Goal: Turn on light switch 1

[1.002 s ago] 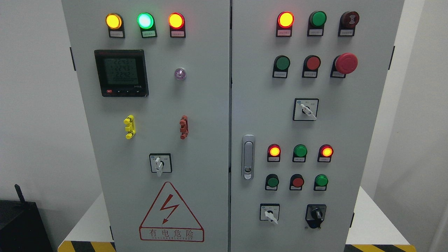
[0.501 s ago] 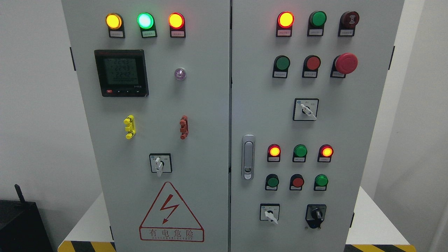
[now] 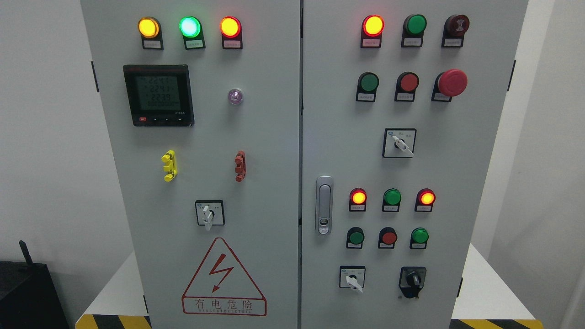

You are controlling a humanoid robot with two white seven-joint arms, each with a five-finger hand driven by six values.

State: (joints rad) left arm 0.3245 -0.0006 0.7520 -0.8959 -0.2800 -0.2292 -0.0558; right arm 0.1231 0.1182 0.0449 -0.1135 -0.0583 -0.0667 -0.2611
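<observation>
A grey electrical cabinet (image 3: 274,137) with two doors fills the head view. Its right door carries a top row with a lit red lamp (image 3: 373,25), an unlit green lamp (image 3: 416,24) and a dark buzzer (image 3: 457,24). Below sit a green push button (image 3: 368,82), a red push button (image 3: 408,82) and a red mushroom stop button (image 3: 451,82). A white rotary selector (image 3: 400,143) points down-right. Lower down are lit red lamps (image 3: 358,197) (image 3: 427,198), a green lamp (image 3: 392,197), three small buttons (image 3: 389,237), a white selector (image 3: 352,279) and a black selector (image 3: 412,279). Neither hand shows.
The left door holds yellow, green and red lit lamps (image 3: 190,26), a digital meter (image 3: 158,95), a white selector (image 3: 208,214), yellow (image 3: 169,165) and red (image 3: 240,166) clips and a hazard triangle (image 3: 223,278). A metal door latch (image 3: 324,204) sits mid-cabinet. A black box (image 3: 27,297) stands lower left.
Only the digits on the meter have changed; nothing else has moved.
</observation>
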